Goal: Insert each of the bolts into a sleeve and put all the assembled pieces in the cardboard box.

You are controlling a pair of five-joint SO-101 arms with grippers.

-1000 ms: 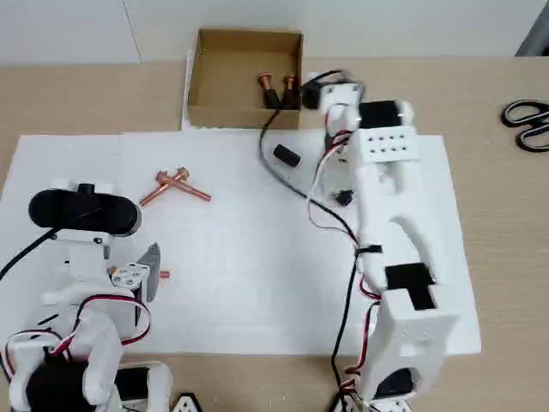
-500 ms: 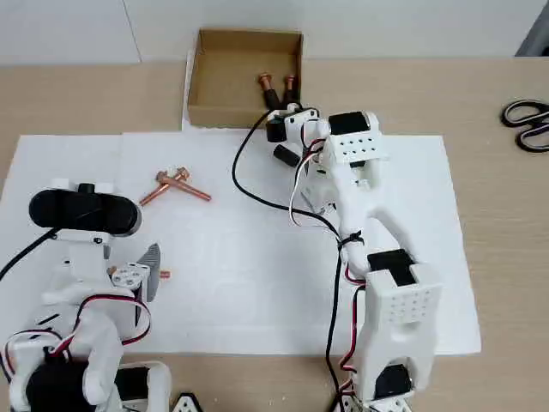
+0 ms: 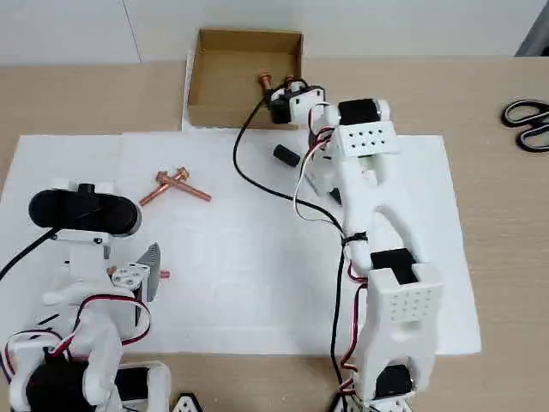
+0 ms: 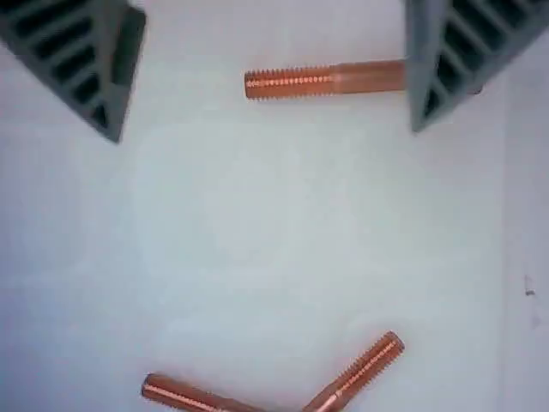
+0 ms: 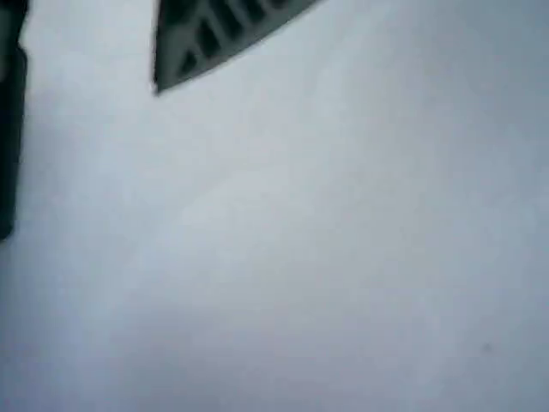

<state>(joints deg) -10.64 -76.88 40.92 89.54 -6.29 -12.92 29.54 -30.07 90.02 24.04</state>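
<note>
- Likely step — picking up a bolt (image 4: 324, 79): left gripper (image 4: 268, 120) hangs wide open either side of it on the white sheet (image 3: 257, 283); next, close on its shank.
- Right gripper (image 5: 206, 43) is near the loose sleeve (image 3: 286, 155) (open or closed, I cannot tell).
- Cardboard box (image 3: 225, 79) holds two assembled pieces (image 3: 266, 83).

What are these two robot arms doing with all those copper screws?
They fit bolts into sleeves and box them. Two assembled pieces already lie in the cardboard box. The right arm stretches out beside the box, near a loose black sleeve on the white sheet. The left gripper hangs open over one bolt; two more bolts lie crossed nearby.
</note>
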